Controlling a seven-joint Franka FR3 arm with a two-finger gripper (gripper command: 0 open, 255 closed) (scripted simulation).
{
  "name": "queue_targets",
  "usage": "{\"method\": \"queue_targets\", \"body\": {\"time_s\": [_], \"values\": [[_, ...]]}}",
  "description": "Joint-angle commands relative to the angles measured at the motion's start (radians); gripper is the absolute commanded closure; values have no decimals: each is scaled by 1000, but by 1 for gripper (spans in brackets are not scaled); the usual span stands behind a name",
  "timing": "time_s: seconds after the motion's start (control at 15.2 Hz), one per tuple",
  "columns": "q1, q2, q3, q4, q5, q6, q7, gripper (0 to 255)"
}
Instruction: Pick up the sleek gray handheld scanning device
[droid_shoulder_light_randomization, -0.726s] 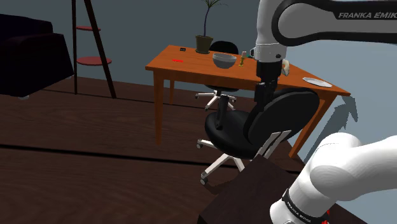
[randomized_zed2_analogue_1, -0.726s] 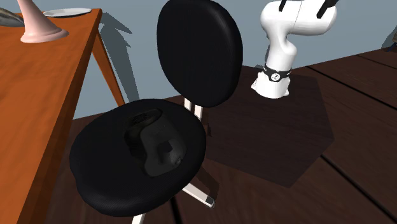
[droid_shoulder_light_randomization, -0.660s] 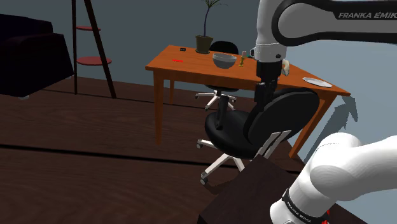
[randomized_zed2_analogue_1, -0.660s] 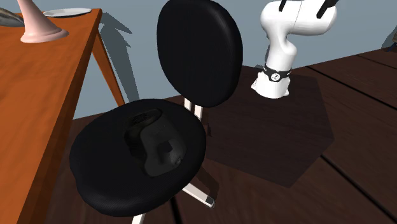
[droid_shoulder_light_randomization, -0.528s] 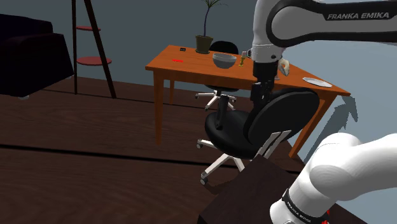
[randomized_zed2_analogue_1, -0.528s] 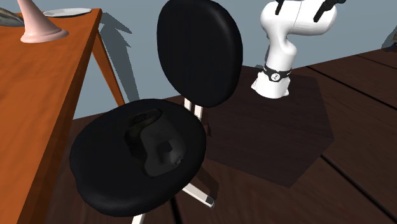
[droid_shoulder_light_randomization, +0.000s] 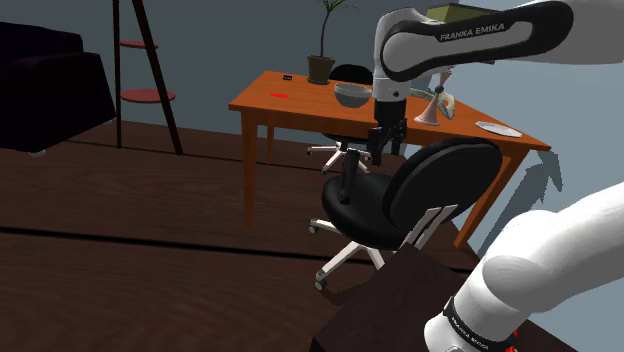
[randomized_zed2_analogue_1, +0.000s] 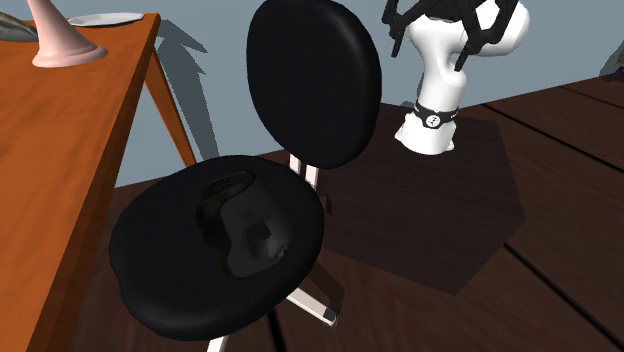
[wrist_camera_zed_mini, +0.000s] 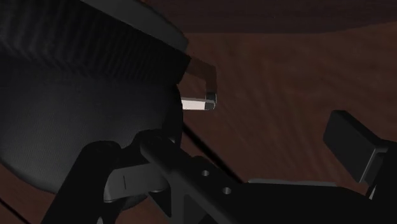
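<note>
gripper (droid_shoulder_light_randomization: 383, 146) open and empty, fingers apart, hovering beside the black chair seat (randomized_zed2_analogue_1: 160, 270), dark gray scanner (randomized_zed2_analogue_1: 243, 228) lying mid-seat, just lower left of gripper in shoulder view.

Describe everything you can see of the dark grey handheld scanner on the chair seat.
The dark grey, pistol-shaped handheld scanner looks matte, almost as dark as the round black padded chair seat under it. It has a broad head, a thick angled grip and a small square block near its middle. It rests near the seat's centre, part of it rising off the cushion, clear of the oval black backrest. Only the seat touches it; the open black two-finger tool hangs beside the chair.
</note>
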Motion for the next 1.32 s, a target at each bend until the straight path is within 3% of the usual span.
{"method": "queue_targets", "body": {"time_s": [0.0, 0.66, 1.25], "values": [[-18, 72, -21, 34, -8, 40, 3, 0], [-82, 436, -105, 287, 36, 169, 1, 0], [-156, 770, -159, 608, 130, 188, -20, 0]]}}
